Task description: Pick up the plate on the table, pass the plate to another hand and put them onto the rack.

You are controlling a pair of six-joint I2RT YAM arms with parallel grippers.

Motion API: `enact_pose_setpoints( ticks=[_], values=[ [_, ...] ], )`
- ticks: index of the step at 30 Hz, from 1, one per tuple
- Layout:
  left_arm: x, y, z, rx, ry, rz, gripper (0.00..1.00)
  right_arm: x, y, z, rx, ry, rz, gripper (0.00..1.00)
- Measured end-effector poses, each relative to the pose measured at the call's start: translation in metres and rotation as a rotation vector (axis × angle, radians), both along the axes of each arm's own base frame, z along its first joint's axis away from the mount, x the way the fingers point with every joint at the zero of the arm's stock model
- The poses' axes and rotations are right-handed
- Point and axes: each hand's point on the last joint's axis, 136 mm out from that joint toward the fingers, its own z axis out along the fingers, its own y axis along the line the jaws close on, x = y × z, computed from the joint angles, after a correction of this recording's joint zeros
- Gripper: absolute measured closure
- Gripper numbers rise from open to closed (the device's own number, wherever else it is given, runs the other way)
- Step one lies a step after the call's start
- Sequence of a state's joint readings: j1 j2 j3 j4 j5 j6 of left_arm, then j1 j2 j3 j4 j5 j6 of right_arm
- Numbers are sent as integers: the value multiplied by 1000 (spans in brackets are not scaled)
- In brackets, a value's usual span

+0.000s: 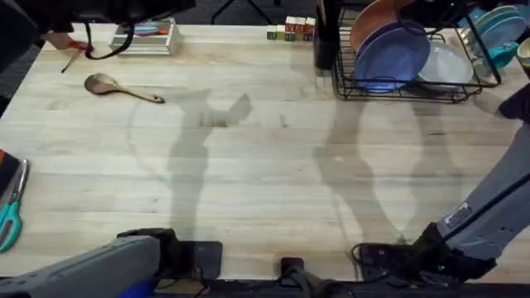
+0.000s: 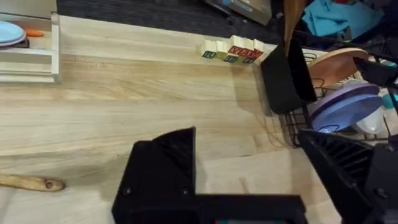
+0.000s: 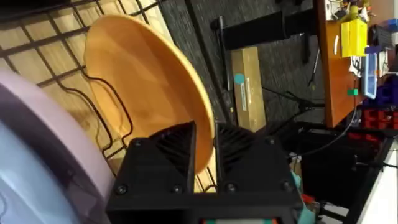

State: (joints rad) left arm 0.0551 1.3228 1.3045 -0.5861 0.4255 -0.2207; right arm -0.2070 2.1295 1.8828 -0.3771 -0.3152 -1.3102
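The right tool is opening around the rim of the orange plate, one finger on each side. The plate stands upright in the black wire rack, at the far right of the worktop, behind a blue-purple plate. The left tool hangs above the worktop with its fingers spread apart, gripping nothing.

Wooden table, rack, spoon, blocks, perhaps scissors
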Motion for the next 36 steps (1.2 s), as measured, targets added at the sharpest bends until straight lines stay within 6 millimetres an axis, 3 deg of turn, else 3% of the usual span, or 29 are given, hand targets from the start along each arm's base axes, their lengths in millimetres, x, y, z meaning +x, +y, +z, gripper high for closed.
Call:
enact_pose_setpoints(
  ticks=[12,20,23,27,29,30,36],
  values=[
    [0,0,0,0,0,0,6,-2,-7,6,-2,-6,-13,731],
    [0,0,0,0,0,0,7,-10,-11,44,-16,-71,-22,710],
    [0,0,0,0,0,0,6,-22,-9,64,-17,-78,-24,680],
    [0,0,0,0,0,0,6,-43,-4,72,-4,-26,-25,382],
    [0,0,0,0,0,0,6,-52,-2,75,-1,-4,-24,85],
    [0,0,0,0,0,0,7,-56,-1,77,2,4,-25,31],
    [1,4,-1,17,0,20,7,-80,12,104,61,13,-60,6]
  ],
)
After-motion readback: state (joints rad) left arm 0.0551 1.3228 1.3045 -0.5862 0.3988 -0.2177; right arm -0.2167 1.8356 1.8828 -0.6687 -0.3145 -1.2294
